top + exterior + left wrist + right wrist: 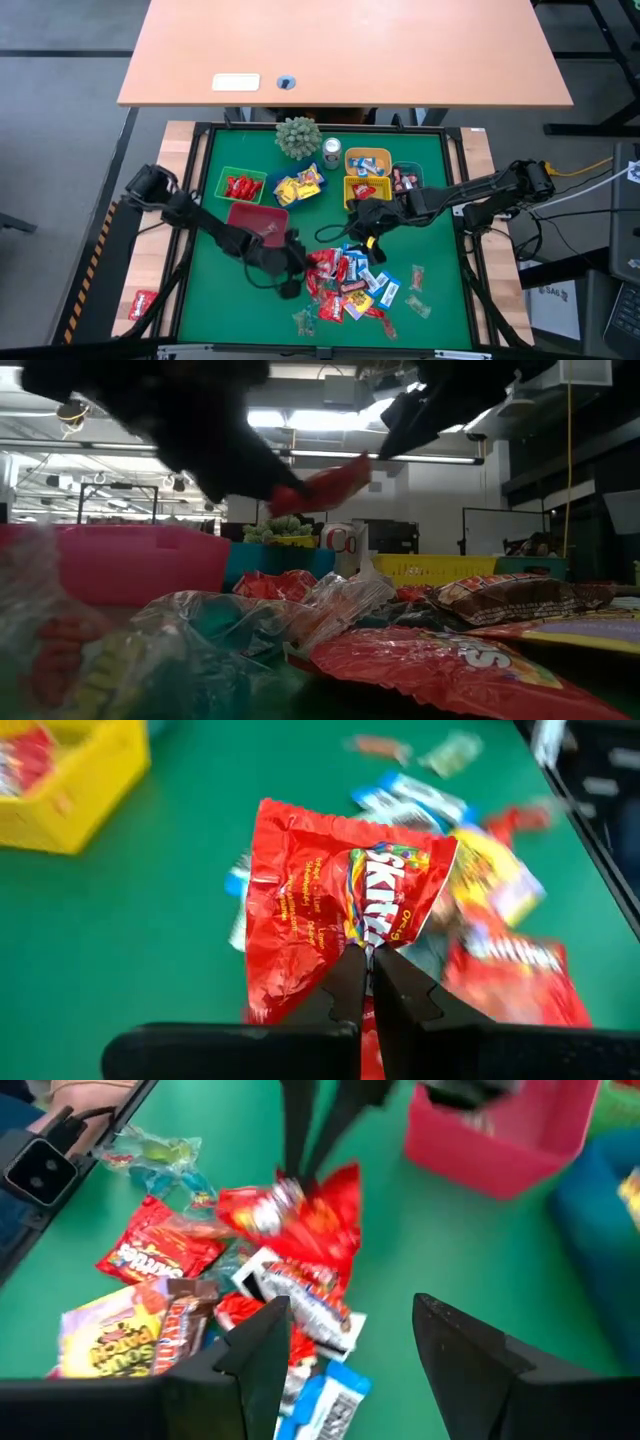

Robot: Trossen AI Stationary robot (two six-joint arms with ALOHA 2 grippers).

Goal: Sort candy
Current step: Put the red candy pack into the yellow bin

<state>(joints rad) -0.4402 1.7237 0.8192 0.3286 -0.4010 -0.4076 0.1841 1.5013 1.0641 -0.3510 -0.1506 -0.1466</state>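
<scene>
The candy lies in a loose pile (pixel 350 285) of red, yellow, blue-and-white and brown packets on the green mat near the table's near edge. A few clear-wrapped sweets (pixel 415 300) lie apart to its right. My left gripper (pixel 292 268) is at the pile's left side, shut on a red Skittles packet (pixel 330 900). That packet also shows in the right wrist view (pixel 300 1215) and the low view (pixel 325 482). My right gripper (pixel 345 1325) is open and hovers over the pile's far side (pixel 362 232), touching nothing. My left gripper pinches the red Skittles packet between its two fingers at the middle of one long edge (pixel 365 948). The fingers (pixel 305 1125) come from the left at a slant, pointing more sideways than down. The packet sticks out tilted beyond them, lifted clear of the pile.
Small bins stand beyond the pile: pink-red (pixel 257 220), green (pixel 240 185), blue (pixel 300 187), two yellow (pixel 365 175) and dark green (pixel 406 178). A potted plant (pixel 298 137) and a silver can (pixel 331 152) stand at the far edge. One red packet (pixel 142 303) lies left of the mat.
</scene>
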